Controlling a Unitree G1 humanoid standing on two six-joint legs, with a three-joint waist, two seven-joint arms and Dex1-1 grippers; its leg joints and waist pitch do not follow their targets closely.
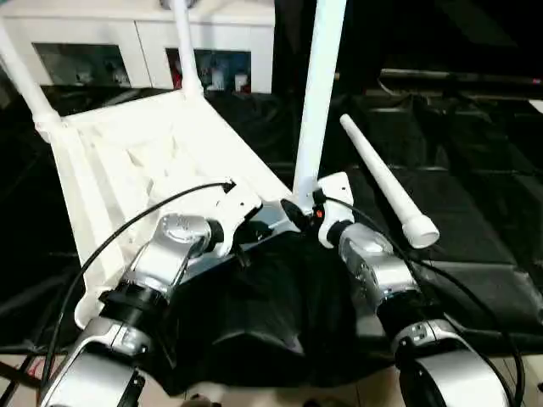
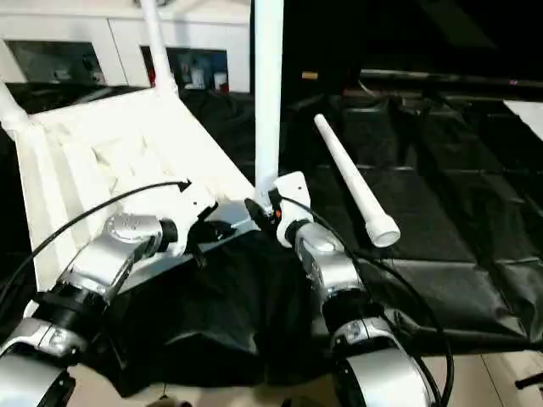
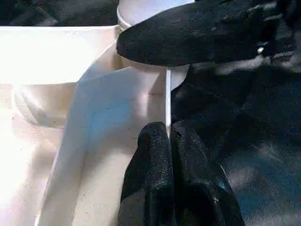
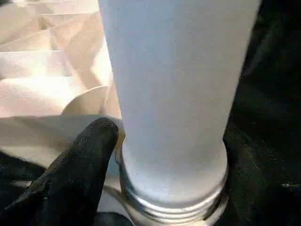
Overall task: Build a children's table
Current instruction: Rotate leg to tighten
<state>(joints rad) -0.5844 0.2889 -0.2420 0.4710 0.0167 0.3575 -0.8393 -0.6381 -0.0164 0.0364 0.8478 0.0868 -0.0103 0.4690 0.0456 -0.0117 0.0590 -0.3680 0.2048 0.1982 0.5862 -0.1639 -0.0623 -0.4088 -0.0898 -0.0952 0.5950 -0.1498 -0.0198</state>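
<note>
The tabletop [image 1: 144, 161] lay underside up on the black sheet [image 1: 475, 220], its ribbing exposed. Two legs were already fitted at the far corners: one at about 11 o'clock [image 1: 25, 89], one at 12 o'clock [image 1: 185, 51]. A third leg [image 1: 318, 93] stood upright at the near corner, at about 1 o'clock from the grippers. The fourth leg [image 1: 386, 182] lay loose on the sheet at 2 o'clock, flared end nearest the robot, apart from the tabletop.

The right gripper [image 1: 307, 208] was at the base of the upright leg. In the right wrist view one black finger [image 4: 80, 165] lay against the leg just above its threaded end [image 4: 174, 207], which was not fully seated in the corner socket. The second finger was not clearly distinguishable, so the grip could not be confirmed.

The left gripper [image 3: 168, 160] had its two fingertips pinched together on the thin rim wall [image 3: 167, 101] of the tabletop beside that corner, steadying the panel.

Assessment: the step in hand appeared to be screwing the third leg home. To do it well, the leg should be kept plumb over the socket so the thread does not cross. The left hold should be maintained so the tabletop cannot turn with the leg. Exposed thread indicates further turns are needed.
</note>
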